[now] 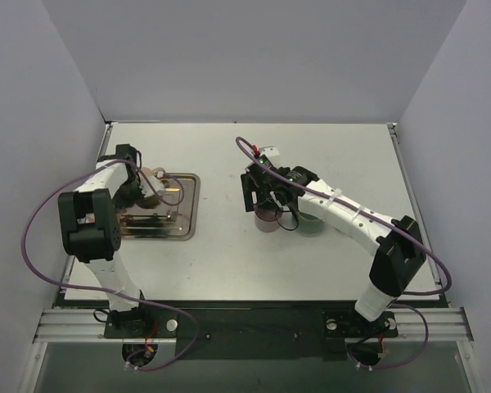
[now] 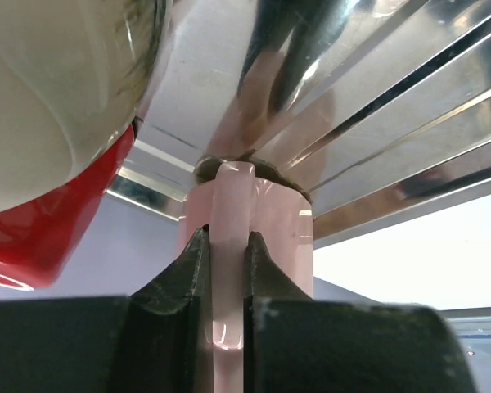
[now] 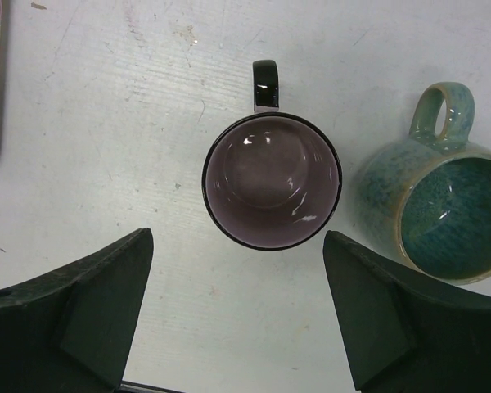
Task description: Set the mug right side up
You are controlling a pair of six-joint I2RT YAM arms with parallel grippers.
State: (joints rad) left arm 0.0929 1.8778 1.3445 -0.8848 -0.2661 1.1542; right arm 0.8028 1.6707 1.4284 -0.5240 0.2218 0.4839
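One grasp in hand: pink mug (image 2: 274, 225) handle (image 2: 231, 205) is clamped by left gripper (image 2: 227, 266); right gripper (image 3: 237, 270) is held wide.
Lift and inversion are likely required next.

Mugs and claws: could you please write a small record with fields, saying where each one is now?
left claw: shut on the handle of the pink mug, over the metal tray
right claw: open, above the black mug
black mug: upright on the table, purple inside
teal mug: upright, beside the black mug, apart
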